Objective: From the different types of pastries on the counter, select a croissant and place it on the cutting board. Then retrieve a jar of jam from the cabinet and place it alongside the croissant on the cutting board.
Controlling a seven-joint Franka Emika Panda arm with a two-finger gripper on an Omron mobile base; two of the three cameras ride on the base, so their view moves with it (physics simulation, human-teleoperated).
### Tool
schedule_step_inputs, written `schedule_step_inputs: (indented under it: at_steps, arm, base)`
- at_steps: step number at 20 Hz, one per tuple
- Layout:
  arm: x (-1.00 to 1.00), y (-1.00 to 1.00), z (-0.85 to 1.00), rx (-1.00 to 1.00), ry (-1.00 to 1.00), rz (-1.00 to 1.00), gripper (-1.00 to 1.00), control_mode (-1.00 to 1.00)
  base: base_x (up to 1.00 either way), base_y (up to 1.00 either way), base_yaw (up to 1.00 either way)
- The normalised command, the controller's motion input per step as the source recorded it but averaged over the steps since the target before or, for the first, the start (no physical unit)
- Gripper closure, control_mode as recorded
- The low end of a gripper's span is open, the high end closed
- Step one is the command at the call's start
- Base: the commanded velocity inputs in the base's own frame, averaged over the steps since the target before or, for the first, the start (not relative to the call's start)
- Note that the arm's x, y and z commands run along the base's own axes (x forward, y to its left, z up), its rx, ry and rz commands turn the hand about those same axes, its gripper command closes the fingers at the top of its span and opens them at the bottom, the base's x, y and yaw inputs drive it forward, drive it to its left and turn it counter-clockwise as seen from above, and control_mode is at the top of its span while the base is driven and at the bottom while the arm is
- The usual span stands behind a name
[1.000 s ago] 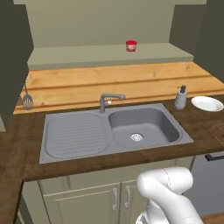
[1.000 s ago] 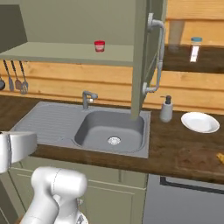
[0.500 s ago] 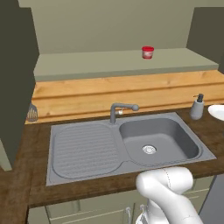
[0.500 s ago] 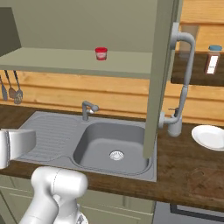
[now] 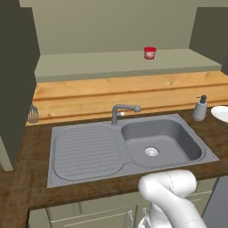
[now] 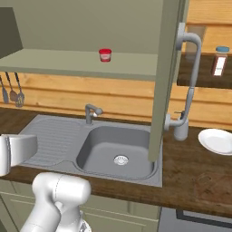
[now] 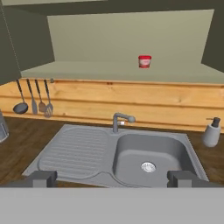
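The jar of jam (image 7: 144, 61) is small, red with a white label, and stands alone on the open cabinet's pale shelf (image 7: 87, 70), above the sink. It also appears upright at the shelf's right part in the left base view (image 5: 150, 53) and the right base view (image 6: 105, 55). My gripper (image 7: 111, 179) is open, its two dark fingertips (image 7: 40, 177) far apart and nothing between them. It is well short of the jar and lower, facing it over the sink. The croissant is out of view, but part of the cutting board shows at the right edge of the right base view.
A grey sink (image 5: 158, 140) with a faucet (image 5: 122, 111) and drainboard lies below the shelf. The open cabinet door (image 6: 165, 77) juts out on the right. Right of the sink stand a soap dispenser (image 5: 200, 109) and a white plate (image 6: 217, 140). Utensils (image 7: 33, 103) hang at the left wall.
Both base views have shifted and the cabinet and sink look larger, so the base has driven closer. The jar has not moved on its shelf. The gripper stays open.
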Motion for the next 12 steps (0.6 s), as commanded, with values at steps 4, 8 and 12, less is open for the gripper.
schedule_step_inputs:
  at_steps: [4,8,12]
  arm:
    - [0.00,0.00,0.00,0.00,0.00,0.00,-1.00,1.00]
    - [0.00,0.00,0.00,0.00,0.00,0.00,-1.00,-1.00]
    - [0.00,0.00,0.00,0.00,0.00,0.00,-1.00,-1.00]
  base:
    - [0.00,0.00,0.00]
    - [0.00,0.00,0.00]
    - [0.00,0.00,0.00]
